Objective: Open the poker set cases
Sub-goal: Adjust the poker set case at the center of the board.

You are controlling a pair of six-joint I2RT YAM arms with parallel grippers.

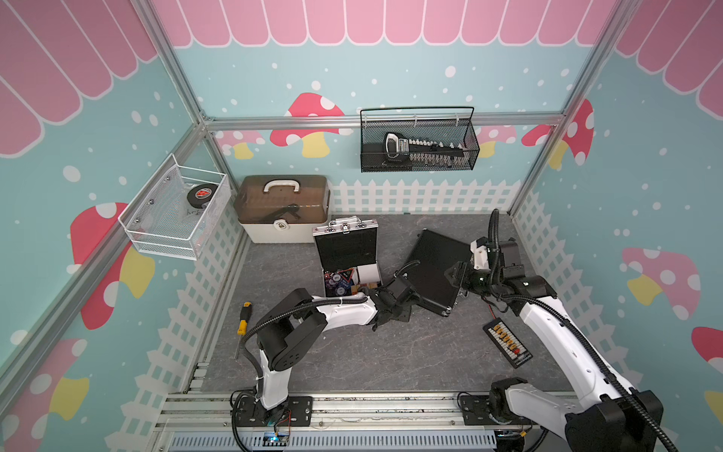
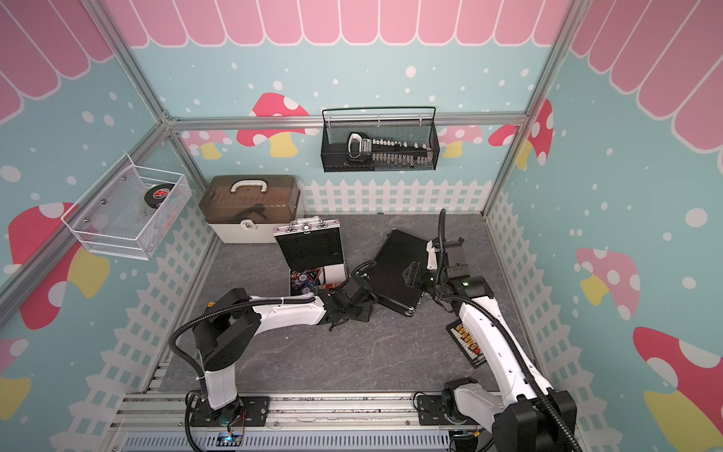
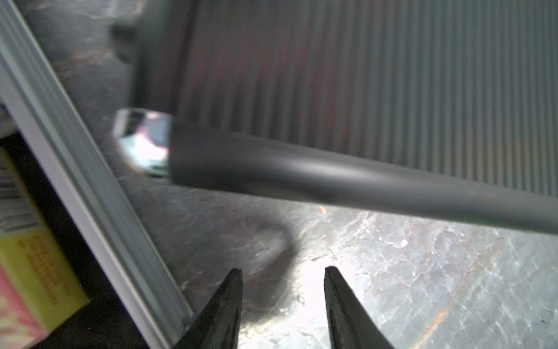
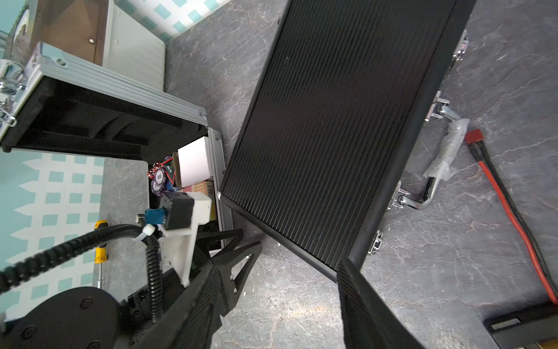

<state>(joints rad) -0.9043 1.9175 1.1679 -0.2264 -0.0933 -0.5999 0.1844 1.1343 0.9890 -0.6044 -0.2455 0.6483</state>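
Two cases: both sit on the grey floor (image 1: pixel 352 360) near its middle, side by side and just apart.
Silver case (image 1: pixel 346 246): the left one of the pair. It is open, with its lid upright and the black lining facing the near side. Poker chips (image 1: pixel 339 282) and a white box (image 4: pixel 193 163) lie in its tray.
Black case (image 1: pixel 432 266): lies just right of the silver case, flat, askew and closed. The right wrist view shows a chrome handle (image 4: pixel 431 187) and latches along one long edge.
Left gripper (image 3: pixel 283 270): low over the floor, just off the black case's near left edge. Its jaws stand parted with nothing between them.
Right gripper (image 4: pixel 277 266): above the near part of the black case, with jaws wide apart and nothing held. One fingertip (image 4: pixel 347 272) overlaps the case's corner, in the right wrist view but is well above it, not touching.
Beige box (image 1: pixel 281 227): far left, behind the silver case, with its brown lid down.
Screwdriver (image 1: pixel 244 321): lies at the floor's left edge.
Connector strip (image 1: pixel 508 344): near right, on the floor beside the right arm.
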